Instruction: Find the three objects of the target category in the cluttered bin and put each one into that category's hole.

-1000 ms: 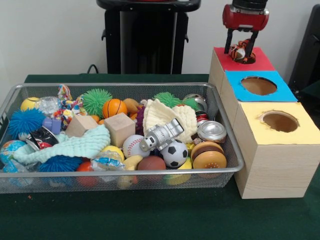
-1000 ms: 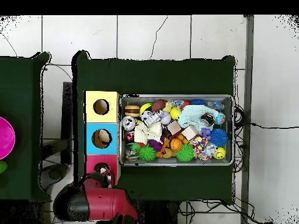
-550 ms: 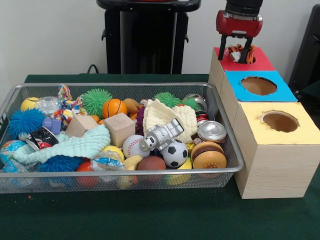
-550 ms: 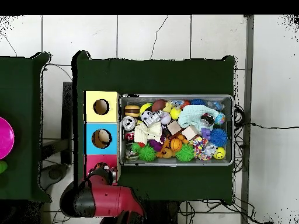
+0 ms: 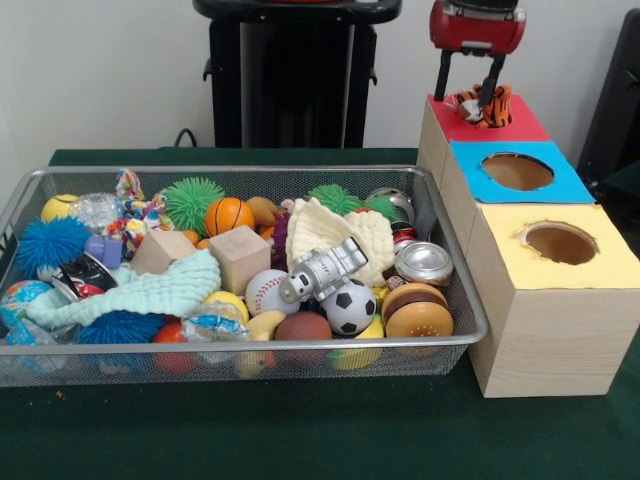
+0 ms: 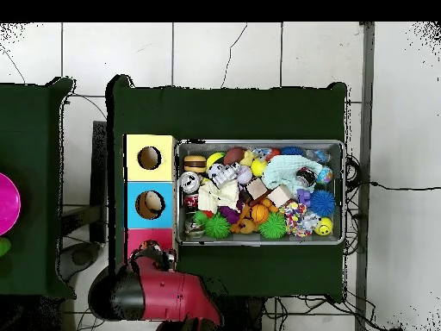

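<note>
Step in hand judged as delivery to the red box (image 5: 508, 124): tiger toy (image 5: 484, 106) found lodged at the red hole, part still proud of the top. Pincer (image 5: 467, 82) noted directly above, spread wide, empty, one fingertip against the toy. Next: likely a return to the bin (image 5: 455, 268) for another animal.

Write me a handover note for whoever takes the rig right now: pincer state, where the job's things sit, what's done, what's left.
Pincer: open, hanging just above the red-topped box.
Tiger toy: sitting in the red hole, top poking out between the fingers, not fully dropped in.
Blue-topped box and yellow-topped box: nothing seen in the front view.
Wire bin: full of mixed clutter.
Done: one toy brought to the red hole.
Left: confirm it drops, then search the bin for the remaining targets; count so far cannot be told.
</note>
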Tool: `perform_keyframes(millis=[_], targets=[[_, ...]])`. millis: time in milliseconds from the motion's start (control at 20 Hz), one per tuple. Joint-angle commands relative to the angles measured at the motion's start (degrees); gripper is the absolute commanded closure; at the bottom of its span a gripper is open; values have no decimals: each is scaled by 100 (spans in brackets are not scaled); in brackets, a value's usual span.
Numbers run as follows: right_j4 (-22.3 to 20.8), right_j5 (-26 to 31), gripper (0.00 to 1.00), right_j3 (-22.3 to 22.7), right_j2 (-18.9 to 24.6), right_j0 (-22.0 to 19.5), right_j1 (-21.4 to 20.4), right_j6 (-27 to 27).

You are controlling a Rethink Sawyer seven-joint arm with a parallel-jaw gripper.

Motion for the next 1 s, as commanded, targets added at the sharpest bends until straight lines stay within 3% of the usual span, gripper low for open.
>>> perform_keyframes(millis=[50, 150, 550, 850, 1000], targets=[[-150, 1356, 0, -453, 275, -308, -638, 370], [-146, 1505, 0, -577, 316, -364, -713, 356], [-142, 1200, 0, -201, 579, -584, -837, 272], [517, 896, 0, 483, 1248, -922, -864, 507], [356, 905, 0, 438, 1251, -849, -804, 548]])
